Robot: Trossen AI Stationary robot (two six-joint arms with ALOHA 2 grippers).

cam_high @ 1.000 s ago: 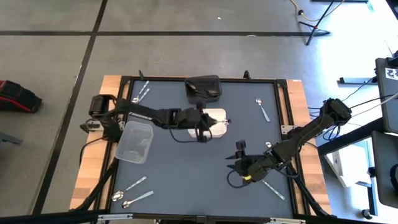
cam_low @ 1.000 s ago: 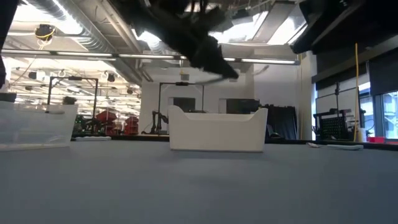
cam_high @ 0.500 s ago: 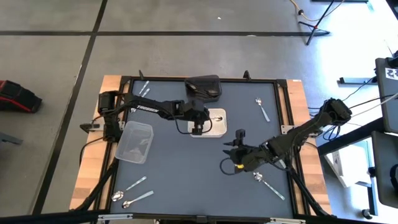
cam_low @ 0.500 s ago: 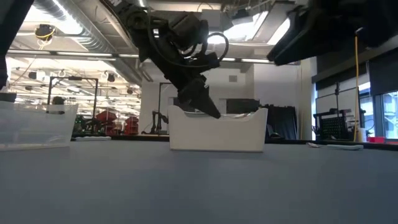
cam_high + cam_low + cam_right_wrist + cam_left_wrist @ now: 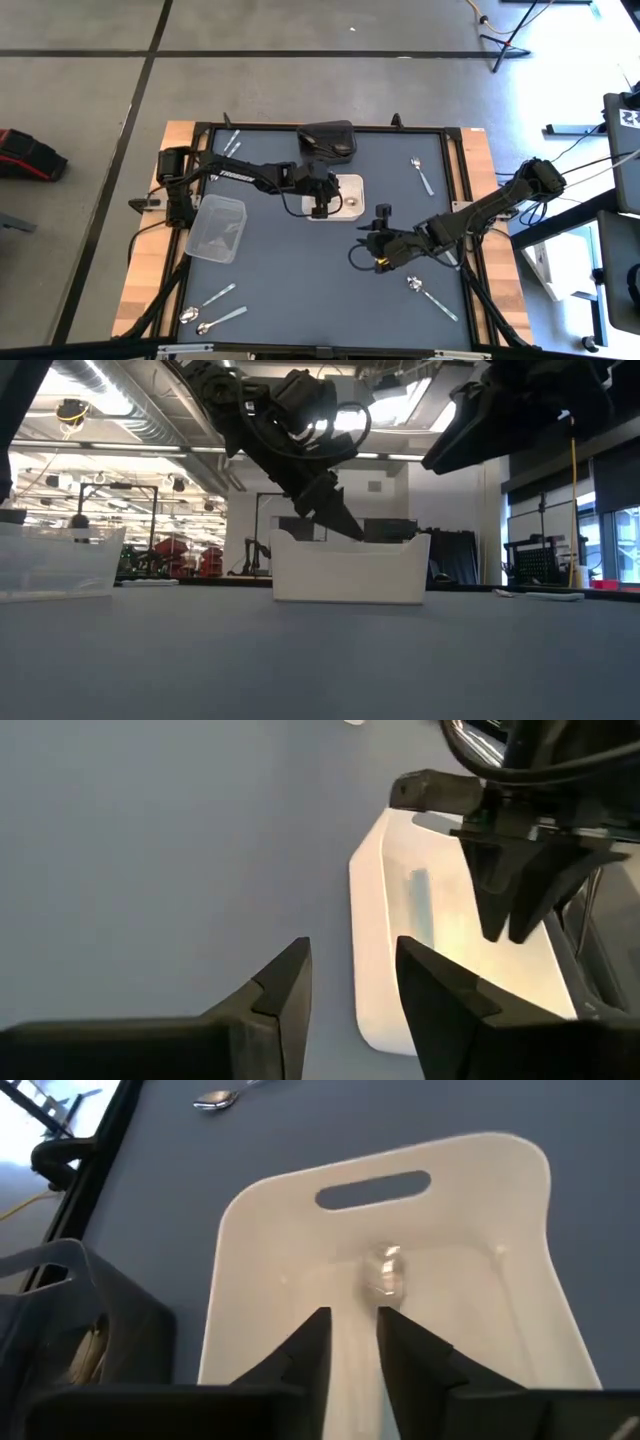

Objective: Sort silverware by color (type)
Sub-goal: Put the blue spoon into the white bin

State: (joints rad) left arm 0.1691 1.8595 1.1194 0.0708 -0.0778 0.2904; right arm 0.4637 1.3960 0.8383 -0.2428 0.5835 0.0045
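Seven spoons visible: two top-left (image 5: pixel 229 146), two bottom-left (image 5: pixel 209 312), two right (image 5: pixel 422 176), one shiny silver spoon (image 5: pixel 384 1271) in the white tray (image 5: pixel 352 210). Left gripper (image 5: pixel 352 1342) and right gripper (image 5: pixel 352 982): fingers apart, empty.

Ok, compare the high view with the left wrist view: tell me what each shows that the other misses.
Only the high view shows the clear container, the two spoons at the table's near left corner, and the right gripper empty and open over the mat. Only the left wrist view shows close up the silver spoon lying inside the white tray, beyond the narrowly parted fingers. Both show the white tray, the black container beside it and the left gripper above the tray.
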